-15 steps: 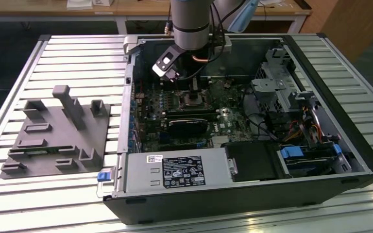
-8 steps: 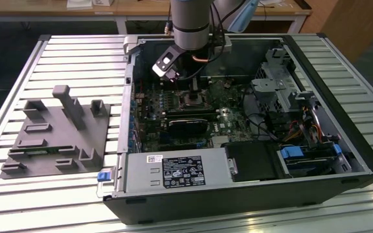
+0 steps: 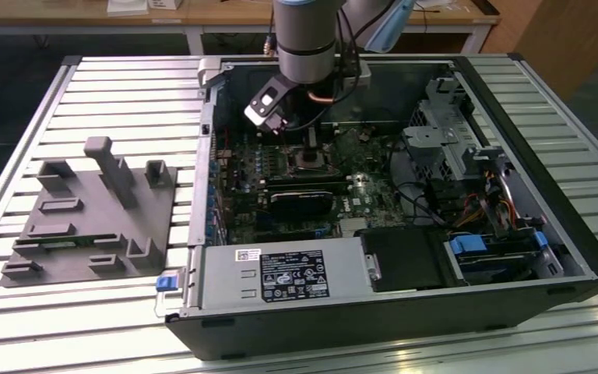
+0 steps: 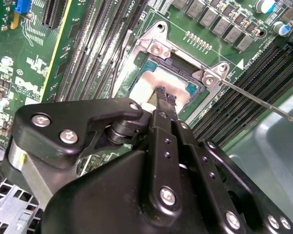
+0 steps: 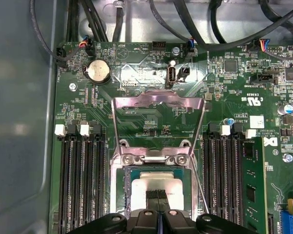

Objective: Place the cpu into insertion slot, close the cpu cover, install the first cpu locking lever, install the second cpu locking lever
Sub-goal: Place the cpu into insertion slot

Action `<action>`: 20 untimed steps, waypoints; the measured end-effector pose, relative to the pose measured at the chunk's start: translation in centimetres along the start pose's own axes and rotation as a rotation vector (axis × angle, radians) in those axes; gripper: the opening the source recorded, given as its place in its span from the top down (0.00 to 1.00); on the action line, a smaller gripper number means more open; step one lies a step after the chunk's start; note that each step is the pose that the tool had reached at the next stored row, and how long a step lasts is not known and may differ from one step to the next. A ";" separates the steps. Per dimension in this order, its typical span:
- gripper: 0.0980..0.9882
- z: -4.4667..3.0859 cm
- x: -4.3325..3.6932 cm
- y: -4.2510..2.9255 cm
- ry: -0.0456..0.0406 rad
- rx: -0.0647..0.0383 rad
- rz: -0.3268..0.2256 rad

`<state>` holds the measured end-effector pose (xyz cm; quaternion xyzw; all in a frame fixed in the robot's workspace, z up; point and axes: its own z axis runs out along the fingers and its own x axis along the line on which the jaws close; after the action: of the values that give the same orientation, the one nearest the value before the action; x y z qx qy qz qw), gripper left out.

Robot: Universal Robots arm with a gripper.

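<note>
**Cpu seated flat, cover open, tool tips over it**

You are looking at the cpu [image 5: 139, 187] lying flat and face up inside the insertion slot [image 5: 136, 159]. Its square edges are running parallel to the silvery rim, and being square it is showing no long axis. The cpu cover [image 5: 158, 101], a thin shiny frame, is lying flipped back over the green board. Your tool [image 4: 164, 95] is pointing straight down from the upright arm [image 3: 304, 39], black tips clenched together on nothing, right at the pale matte face.
</note>
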<state>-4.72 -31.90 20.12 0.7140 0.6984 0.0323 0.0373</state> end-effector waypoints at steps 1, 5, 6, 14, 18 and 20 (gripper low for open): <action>0.99 0.07 0.00 -0.01 0.0000 0.000 0.000; 0.99 0.17 0.00 -0.02 0.0137 0.000 0.001; 0.99 0.19 0.00 -0.02 0.0218 0.000 0.002; 0.99 -0.02 0.00 0.00 0.0318 0.001 0.003; 0.99 -0.58 0.00 0.06 0.0316 0.001 0.004; 0.99 -0.99 -0.01 0.10 0.0317 0.001 0.005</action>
<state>-4.72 -31.90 21.12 0.7150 0.6973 0.0434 0.0260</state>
